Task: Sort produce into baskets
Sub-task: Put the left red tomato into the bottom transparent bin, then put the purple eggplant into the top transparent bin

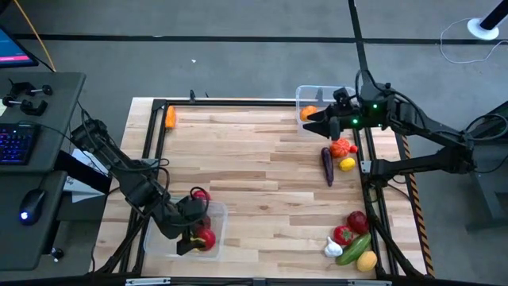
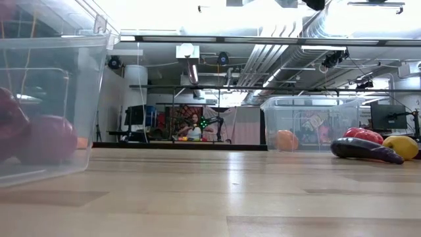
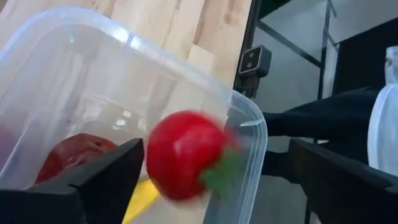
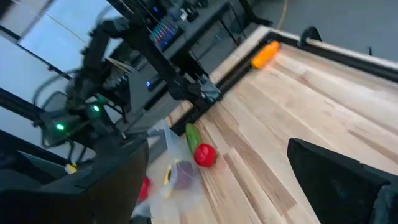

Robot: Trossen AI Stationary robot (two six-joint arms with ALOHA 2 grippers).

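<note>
Left end effector (image 3: 211,180), fingers apart, hovers over the clear basket (image 3: 249,124) at the bench's (image 1: 254,183) near-left corner, a red tomato (image 3: 186,155) below its fingers. Right end effector (image 1: 316,121), fingers apart, hangs beside the far-right basket (image 1: 305,94); unsorted produce (image 1: 353,238) lies along the right edge.

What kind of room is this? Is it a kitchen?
Probably not a kitchen but a robot lab or workshop: bare ceiling ducts and pipes, a desk with a keyboard, and a framed wooden table.

left gripper (image 1: 193,238) low at the near-left, jaws spread wide; right gripper (image 1: 311,122) far-right, jaws apart.
</note>
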